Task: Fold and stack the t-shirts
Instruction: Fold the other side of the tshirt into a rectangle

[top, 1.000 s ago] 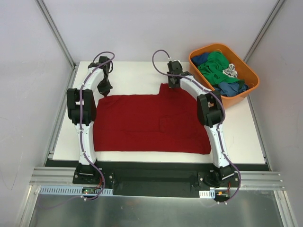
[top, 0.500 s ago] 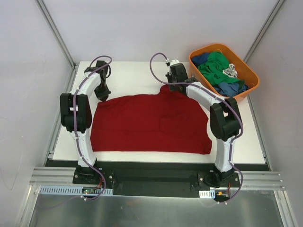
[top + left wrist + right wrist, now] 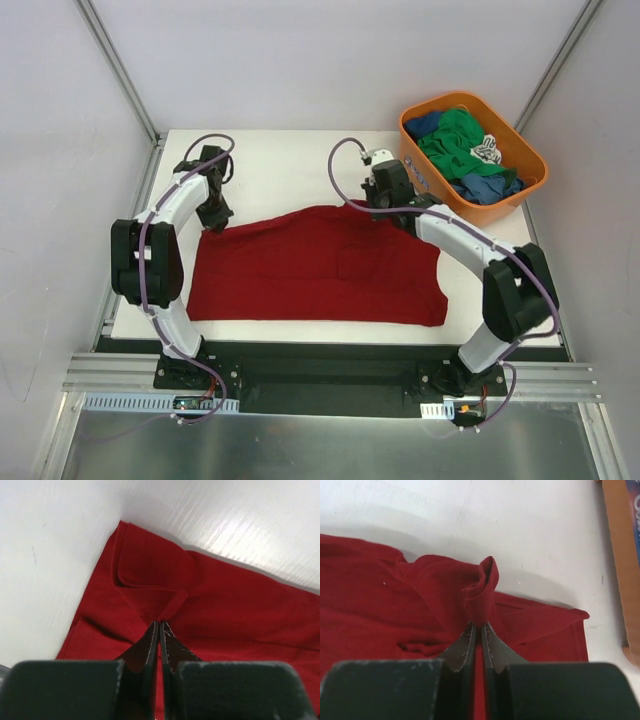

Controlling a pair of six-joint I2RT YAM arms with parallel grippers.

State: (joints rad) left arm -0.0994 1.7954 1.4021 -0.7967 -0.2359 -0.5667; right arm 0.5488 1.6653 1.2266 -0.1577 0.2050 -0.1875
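Red t-shirt [image 3: 240,610] runs off wrist views; orange tub [image 3: 615,555] mostly cropped.

Bright even light, soft shadows, blurred foreground

The dark red t-shirt [image 3: 315,270] lies spread wide across the tabletop [image 3: 280,160], mostly flat. Its near hem runs straight along the front, while the far edge is humped and uneven. At the far-left corner the cloth is creased, with a small flap turned over. At the far right it's gathered into a little upright roll, standing clear of the surface. Over in the orange tub [image 3: 512,198], the green t-shirt [image 3: 455,135] sits crumpled on top, with blue t-shirts [image 3: 490,187] bunched beside it — all unfolded.
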